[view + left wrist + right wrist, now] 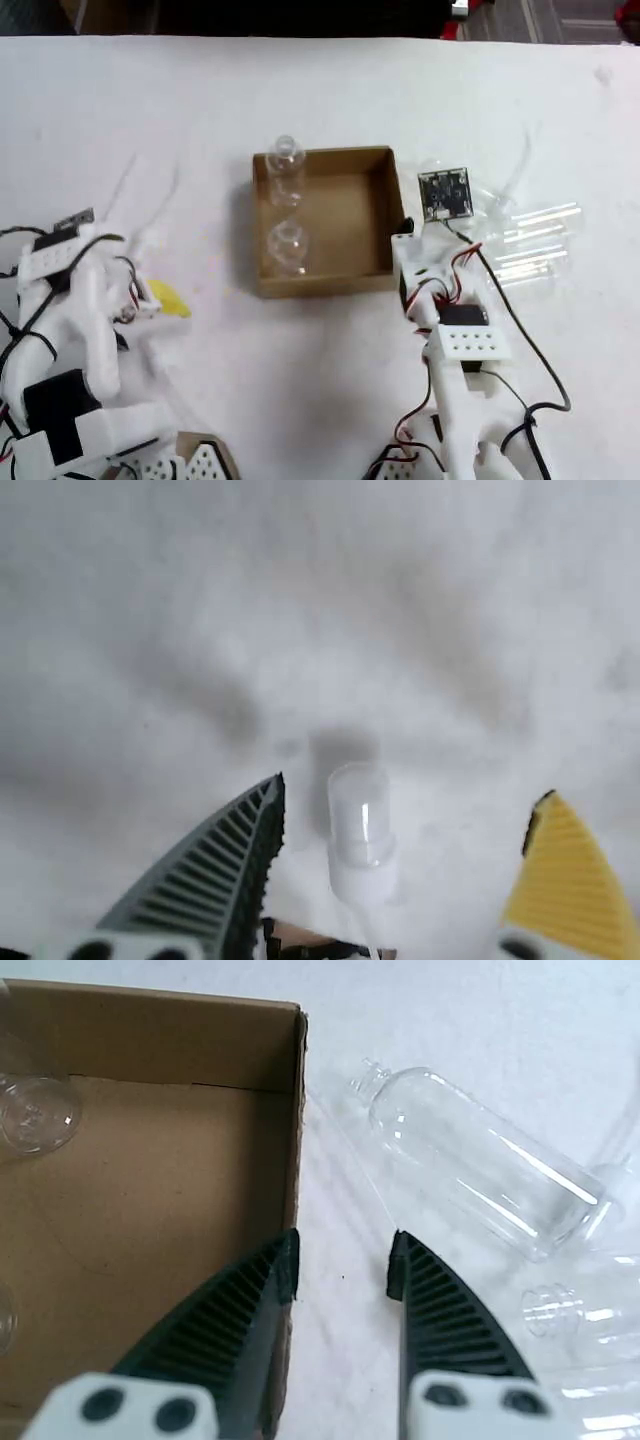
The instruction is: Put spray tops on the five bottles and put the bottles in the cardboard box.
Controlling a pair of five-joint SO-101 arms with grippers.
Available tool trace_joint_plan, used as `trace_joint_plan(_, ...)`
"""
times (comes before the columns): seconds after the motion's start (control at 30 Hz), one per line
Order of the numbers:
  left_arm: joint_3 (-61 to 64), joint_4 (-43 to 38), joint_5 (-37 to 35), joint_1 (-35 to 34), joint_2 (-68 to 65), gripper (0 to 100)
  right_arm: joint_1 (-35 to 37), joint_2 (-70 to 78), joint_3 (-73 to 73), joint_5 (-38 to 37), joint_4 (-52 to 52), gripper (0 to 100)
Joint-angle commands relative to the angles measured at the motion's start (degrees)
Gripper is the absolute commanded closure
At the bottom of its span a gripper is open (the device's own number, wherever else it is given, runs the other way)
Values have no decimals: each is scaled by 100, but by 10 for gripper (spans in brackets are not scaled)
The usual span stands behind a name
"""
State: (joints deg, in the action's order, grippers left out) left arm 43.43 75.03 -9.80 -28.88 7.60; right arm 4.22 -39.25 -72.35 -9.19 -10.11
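The cardboard box (pixel 345 215) sits mid-table with two clear bottles standing along its left side, one at the back (pixel 285 160) and one nearer the front (pixel 286 247). My right gripper (pixel 342 1265) is open, low beside the box's right wall (pixel 298 1150), with one finger over that wall's edge. Just beyond it a clear bottle (pixel 480 1165) lies on its side with a bare neck, and another bottle (pixel 565 1310) lies close by. My left gripper (pixel 410 790) is open at the table's left, and a white spray top (pixel 360 825) lies between its grey and yellow fingers.
More clear bottles (pixel 535 240) lie in a loose group on the white table right of the box. The right arm's camera board (pixel 443 192) and cables hang over that area. The left arm's body (pixel 70 330) fills the near left corner.
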Motion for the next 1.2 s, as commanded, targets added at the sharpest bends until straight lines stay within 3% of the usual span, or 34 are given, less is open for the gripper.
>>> trace_joint_plan(0.0,501,-870,26,119,13,653,75,-119,149,0,110,866)
trace_joint_plan(0.17,668,-958,-413,119,22,653,75,-110,149,0,110,866)
trace_joint_plan(0.4,677,-958,-440,145,13,663,75,-110,149,0,110,867)
trace_joint_plan(0.7,668,-844,-396,145,13,984,75,-119,149,0,110,868)
trace_joint_plan(0.87,554,-897,-431,145,48,936,75,-136,149,0,92,868)
trace_joint_plan(1.03,-501,-659,-448,154,40,936,75,-127,149,0,92,868)
trace_joint_plan(1.17,-1503,-229,-1029,154,40,936,75,-119,149,0,101,868)
